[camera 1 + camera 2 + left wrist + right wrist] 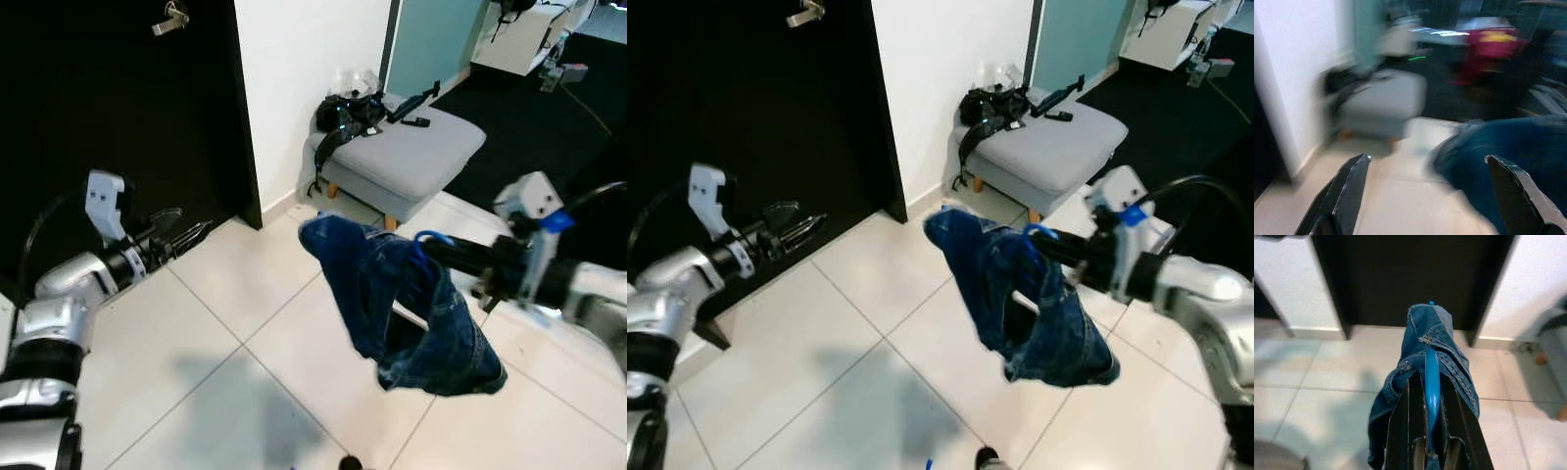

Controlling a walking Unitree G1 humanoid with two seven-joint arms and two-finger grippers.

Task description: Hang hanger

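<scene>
Right gripper: fingers clamped together on a blue hanger, held out over the white tiled floor at the right of the scene. Hanger: carries a blue denim garment that drapes down, bunched, clear of the tiles; its blue hook shows just above the fingers.

Left gripper: raised at the left, in front of a black door, fingers spread apart with nothing between them; well apart from the garment.

Far side: white wall, then a grey upholstered stool on wooden legs, with a black bag and straps lying on its seat. Door handle, silver, at the door's upper edge.
</scene>
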